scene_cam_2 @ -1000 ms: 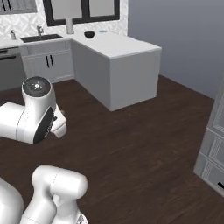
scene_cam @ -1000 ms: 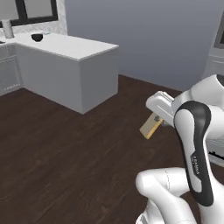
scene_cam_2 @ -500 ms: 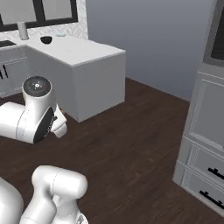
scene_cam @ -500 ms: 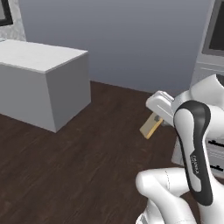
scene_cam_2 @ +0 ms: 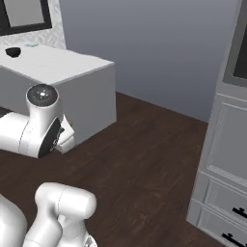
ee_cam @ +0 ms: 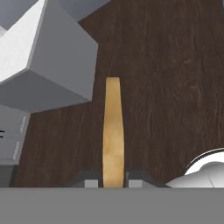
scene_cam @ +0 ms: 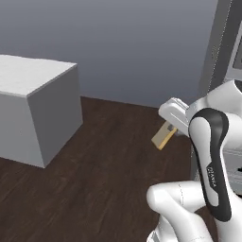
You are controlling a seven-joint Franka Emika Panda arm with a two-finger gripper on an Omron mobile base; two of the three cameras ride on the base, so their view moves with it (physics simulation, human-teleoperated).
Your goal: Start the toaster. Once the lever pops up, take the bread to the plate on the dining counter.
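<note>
My gripper (scene_cam: 171, 128) is shut on the bread (scene_cam: 164, 136), a thin tan slice held edge-on above the dark wood floor. In the hand view the bread (ee_cam: 113, 131) stands upright between the two fingertips of the gripper (ee_cam: 113, 180). The dining counter (scene_cam: 28, 78) is a white-topped block to the left, well apart from the hand; its corner (scene_cam_2: 72, 65) is near the arm in the right base view, and its white top (ee_cam: 19, 43) shows upper left in the hand view. A faint pale plate (scene_cam_2: 31, 45) lies on it. The toaster is out of view.
A dark bowl (scene_cam_2: 13, 51) sits at the counter's far end beside the plate. A tall grey cabinet wall with drawers (scene_cam_2: 224, 164) stands on the right, and its edge (scene_cam: 222, 56) rises behind the arm. A grey wall closes the back. Dark floor (scene_cam_2: 154, 159) lies between counter and cabinets.
The whole scene has slid left as the base turns: the counter moved toward the left edge and the tall cabinets came in on the right. The bread stays in the shut gripper.
</note>
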